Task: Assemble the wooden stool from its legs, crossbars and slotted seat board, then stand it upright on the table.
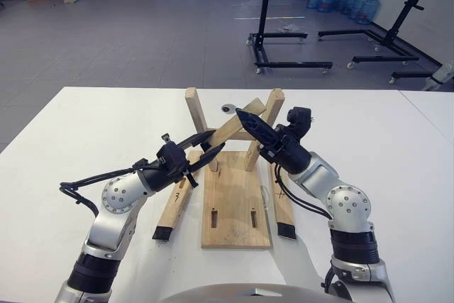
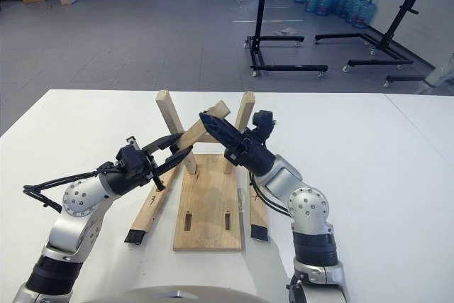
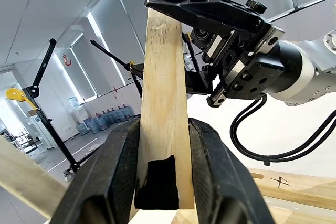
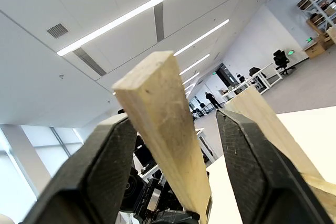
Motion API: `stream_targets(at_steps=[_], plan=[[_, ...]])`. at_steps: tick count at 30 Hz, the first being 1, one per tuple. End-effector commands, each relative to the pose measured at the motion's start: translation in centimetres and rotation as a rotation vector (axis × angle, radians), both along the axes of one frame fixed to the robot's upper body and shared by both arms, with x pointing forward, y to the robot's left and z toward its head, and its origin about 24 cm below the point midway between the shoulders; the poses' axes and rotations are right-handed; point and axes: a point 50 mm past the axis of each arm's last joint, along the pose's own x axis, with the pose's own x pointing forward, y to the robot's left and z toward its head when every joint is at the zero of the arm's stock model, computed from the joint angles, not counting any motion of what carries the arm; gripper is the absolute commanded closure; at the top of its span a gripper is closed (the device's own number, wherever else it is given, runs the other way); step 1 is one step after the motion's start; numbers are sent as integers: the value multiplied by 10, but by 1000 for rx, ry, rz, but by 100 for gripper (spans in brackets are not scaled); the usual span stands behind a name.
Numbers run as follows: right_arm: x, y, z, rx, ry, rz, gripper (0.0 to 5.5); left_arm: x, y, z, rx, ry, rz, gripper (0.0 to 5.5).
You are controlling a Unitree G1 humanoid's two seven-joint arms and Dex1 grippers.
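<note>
Seat board [image 1: 237,200] lies flat on the table, below and just short of both grippers, slots up. Wooden bar [image 1: 230,130] is held above its far end, its long axis slanting up from the left gripper [image 1: 207,141], which is clamped on the lower end, to the right gripper [image 1: 247,120], whose fingers straddle the upper end with a gap seen on one side. Both forearms are angled inward. Standing legs [image 1: 195,113] are just beyond the grippers, and the fit is judged to turn on that.
</note>
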Motion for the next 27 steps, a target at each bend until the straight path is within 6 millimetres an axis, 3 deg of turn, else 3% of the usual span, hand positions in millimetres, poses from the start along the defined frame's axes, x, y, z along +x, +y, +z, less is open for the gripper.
stream_targets(at_steps=[1, 3, 17, 23, 24, 27], plan=[[5, 1, 2, -22, -5, -9, 282, 1, -1, -1, 22, -12, -7, 423], [8, 1, 3, -20, -3, -27, 282, 2, -1, 0, 27, -15, -12, 423], [10, 2, 1, -6, -3, -75, 484, 7, -3, 2, 53, -17, -4, 423], [10, -2, 6, 41, -23, -88, 490, 11, -1, -3, 59, 14, 59, 423], [9, -3, 8, 48, -29, -88, 492, 12, -1, -5, 59, 22, 75, 386], [7, -13, 14, 65, -54, -115, 512, 12, -1, -10, 47, 62, 105, 357]])
